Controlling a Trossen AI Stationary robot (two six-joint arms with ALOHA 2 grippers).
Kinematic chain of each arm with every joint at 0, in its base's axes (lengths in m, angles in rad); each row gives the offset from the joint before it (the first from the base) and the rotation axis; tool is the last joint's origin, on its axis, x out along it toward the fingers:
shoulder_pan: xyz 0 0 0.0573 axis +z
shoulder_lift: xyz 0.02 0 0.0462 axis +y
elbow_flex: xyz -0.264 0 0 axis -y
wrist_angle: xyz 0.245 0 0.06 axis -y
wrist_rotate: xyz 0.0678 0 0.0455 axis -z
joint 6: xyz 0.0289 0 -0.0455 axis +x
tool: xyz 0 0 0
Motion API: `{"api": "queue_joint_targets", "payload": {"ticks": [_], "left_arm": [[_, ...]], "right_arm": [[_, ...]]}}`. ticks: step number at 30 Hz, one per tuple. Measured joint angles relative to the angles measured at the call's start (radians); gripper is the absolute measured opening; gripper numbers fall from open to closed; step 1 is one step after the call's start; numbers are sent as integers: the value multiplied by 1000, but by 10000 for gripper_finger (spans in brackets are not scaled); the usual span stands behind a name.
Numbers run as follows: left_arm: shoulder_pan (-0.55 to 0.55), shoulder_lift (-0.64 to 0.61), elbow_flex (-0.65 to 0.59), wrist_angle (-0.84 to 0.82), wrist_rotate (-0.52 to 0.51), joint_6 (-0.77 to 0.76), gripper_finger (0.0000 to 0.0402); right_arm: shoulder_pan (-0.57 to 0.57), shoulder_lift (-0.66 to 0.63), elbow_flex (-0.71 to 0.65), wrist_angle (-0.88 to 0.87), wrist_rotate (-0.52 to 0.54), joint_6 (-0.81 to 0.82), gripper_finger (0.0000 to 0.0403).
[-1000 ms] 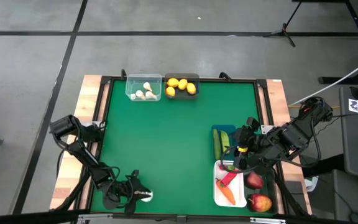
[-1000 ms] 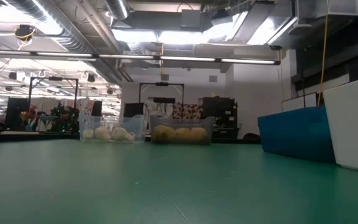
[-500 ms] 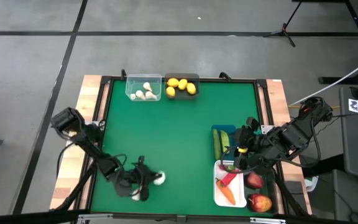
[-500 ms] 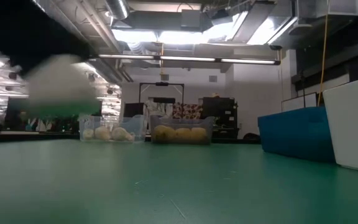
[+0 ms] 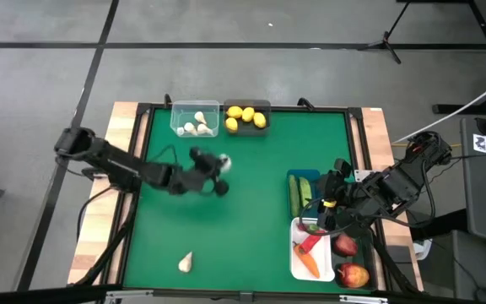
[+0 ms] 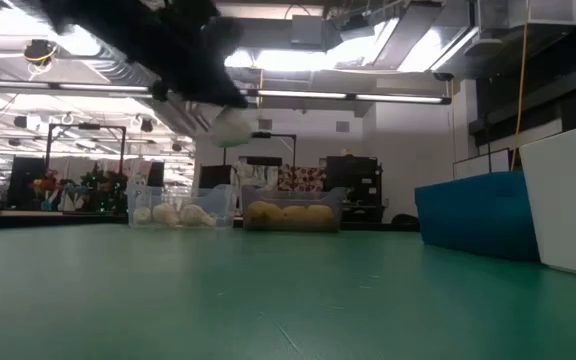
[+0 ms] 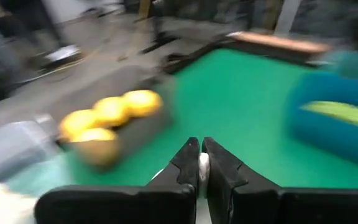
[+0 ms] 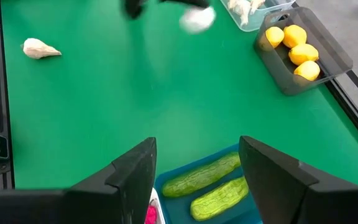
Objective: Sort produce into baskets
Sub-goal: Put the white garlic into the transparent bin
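- The left gripper (image 5: 218,173) is closed on a small white garlic-like bulb (image 5: 221,162) and holds it in the air above the green worktop (image 5: 251,211), a little toward 11 o'clock from the middle.
- The clear plastic rectangular basket (image 5: 195,119) that already has white bulbs inside lies toward 11 o'clock from this gripper — near, but not yet under it. The dark grey basket with yellow lemons (image 5: 247,117) stands just beside the clear one, at about 1 o'clock from the gripper.
- I judge that the coming move is a short carry toward 11 o'clock; the risk is to drop the bulb on the lemon side.
- One more white bulb (image 5: 185,263) lies on the worktop at about 7 o'clock, its long axis tilted; the left arm is clearly the nearer one.
- The right gripper (image 5: 327,207) waits with fingers spread open at 4 o'clock, over the blue basket with green cucumbers (image 5: 300,192), beside the white basket (image 5: 294,258) — it holds nothing.
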Motion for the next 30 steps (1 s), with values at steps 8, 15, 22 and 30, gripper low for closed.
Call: {"api": "queue_joint_targets", "payload": {"ticks": [8, 15, 22, 30], "left_arm": [[349, -89, -1, -140, 113, 98, 15], [576, -89, -1, -140, 246, 144, 16], [675, -89, -1, -124, 258, 260, 51], [723, -87, -1, -140, 317, 263, 156]], "right_arm": [[0, 0, 0, -1, 0, 0, 230], [0, 0, 0, 0, -1, 0, 230], [0, 0, 0, 1, -8, 2, 230], [0, 0, 0, 3, -13, 28, 230]]}}
